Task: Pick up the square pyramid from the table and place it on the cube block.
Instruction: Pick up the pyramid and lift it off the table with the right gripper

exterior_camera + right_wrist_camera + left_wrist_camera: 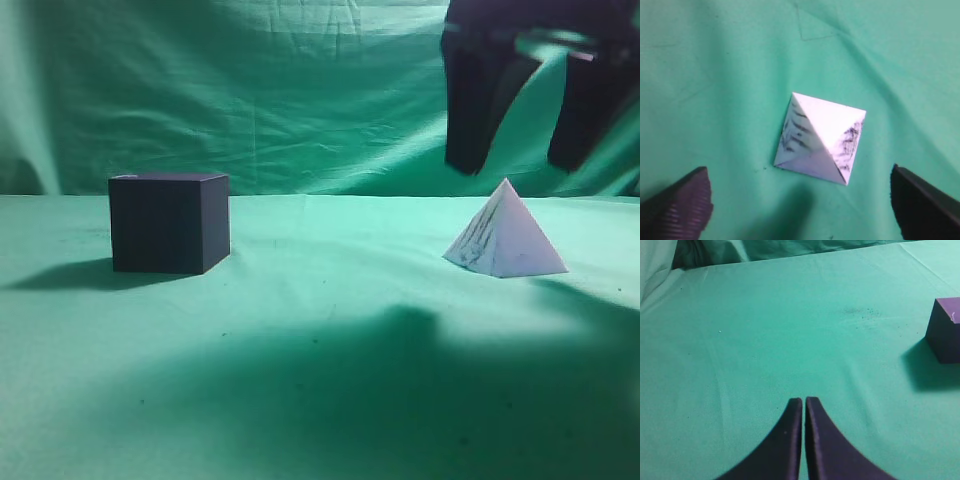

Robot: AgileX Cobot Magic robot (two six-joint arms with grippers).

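the right gripper (800, 200) fills the near edge of its wrist view, fingers spread wide and empty, hanging above the square pyramid (821, 138), which sits on the table (330, 290) just below and between the jaws. it looks light and hollow, papery, with sloped faces likely to slip, so a low pinch near the base edges seems safest. well off to the side stands the cube block (168, 222). the left gripper (803, 407) rests clenched, holding nothing.

dark-streaked white pyramid (820, 142), navy cube (168, 222)
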